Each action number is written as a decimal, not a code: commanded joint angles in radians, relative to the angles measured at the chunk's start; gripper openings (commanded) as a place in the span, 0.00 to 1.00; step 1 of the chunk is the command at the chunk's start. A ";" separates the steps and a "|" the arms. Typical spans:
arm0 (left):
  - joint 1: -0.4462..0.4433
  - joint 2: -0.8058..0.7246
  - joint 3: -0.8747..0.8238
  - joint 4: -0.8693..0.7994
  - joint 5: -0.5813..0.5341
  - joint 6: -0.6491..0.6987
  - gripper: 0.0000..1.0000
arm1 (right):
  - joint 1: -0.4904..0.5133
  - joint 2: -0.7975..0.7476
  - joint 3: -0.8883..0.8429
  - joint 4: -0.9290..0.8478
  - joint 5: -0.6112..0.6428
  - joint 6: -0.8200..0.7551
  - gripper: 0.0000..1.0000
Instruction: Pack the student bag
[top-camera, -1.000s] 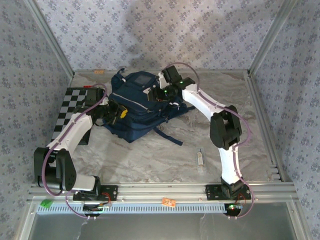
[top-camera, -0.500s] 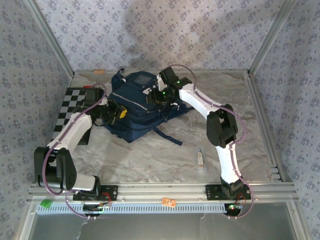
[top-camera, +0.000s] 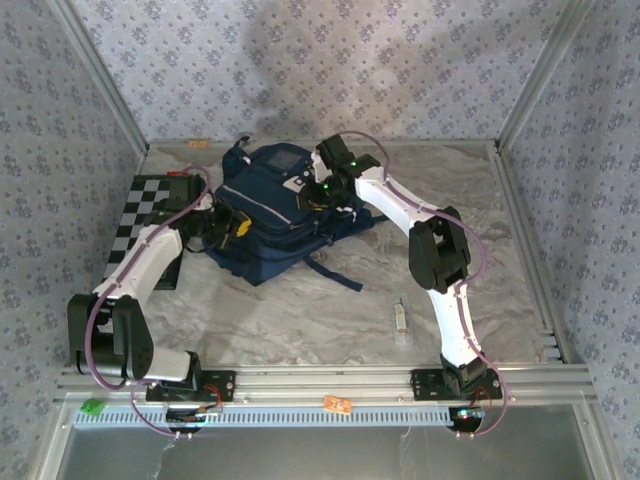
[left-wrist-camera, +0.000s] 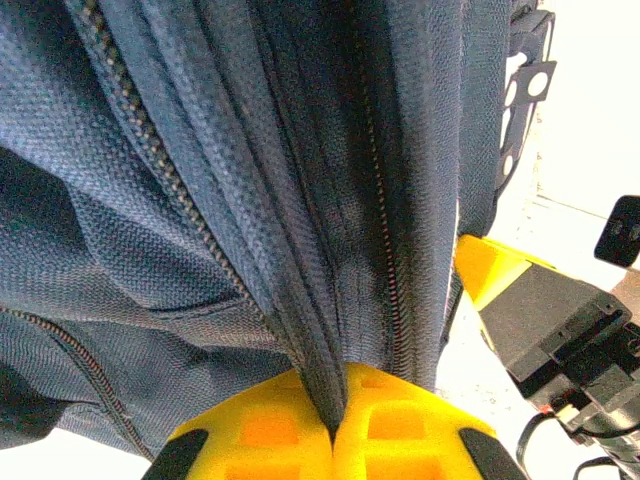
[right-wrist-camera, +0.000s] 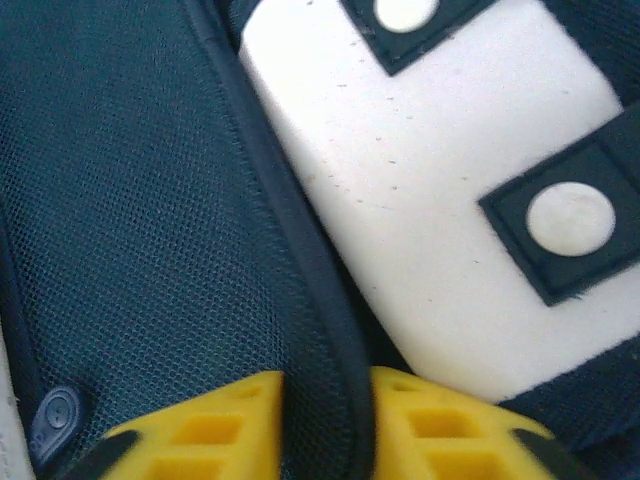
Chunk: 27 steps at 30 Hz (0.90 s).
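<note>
The student bag (top-camera: 270, 215), a navy blue backpack, lies at the back middle of the table. My left gripper (top-camera: 232, 226) is at its left side. In the left wrist view its yellow fingers (left-wrist-camera: 260, 435) are shut on a fold of the bag's fabric (left-wrist-camera: 250, 180) beside a zipper. My right gripper (top-camera: 318, 193) rests on the bag's upper right part. In the right wrist view it (right-wrist-camera: 325, 420) is closing on a dark piped edge of the bag (right-wrist-camera: 130, 200), between mesh fabric and a white buckle patch (right-wrist-camera: 430, 200).
A black-and-white checkered board (top-camera: 145, 215) lies left of the bag, under the left arm. A small pale object (top-camera: 400, 316) sits on the marble tabletop toward the front right. A dark strap (top-camera: 335, 272) trails from the bag toward the front. Patterned walls enclose the table.
The right gripper has shifted slightly left onto the bag and is closing its fingers round the piped edge. The left gripper has kept its hold without moving.
</note>
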 joint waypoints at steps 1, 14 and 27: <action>-0.002 0.020 0.015 -0.002 0.040 0.070 0.00 | 0.006 -0.053 -0.041 0.057 -0.070 0.022 0.10; 0.009 0.211 0.205 -0.118 -0.052 0.385 0.31 | 0.014 -0.337 -0.449 0.424 -0.051 0.259 0.00; -0.288 -0.073 0.072 -0.261 -0.639 0.349 0.80 | 0.072 -0.412 -0.519 0.564 0.133 0.473 0.00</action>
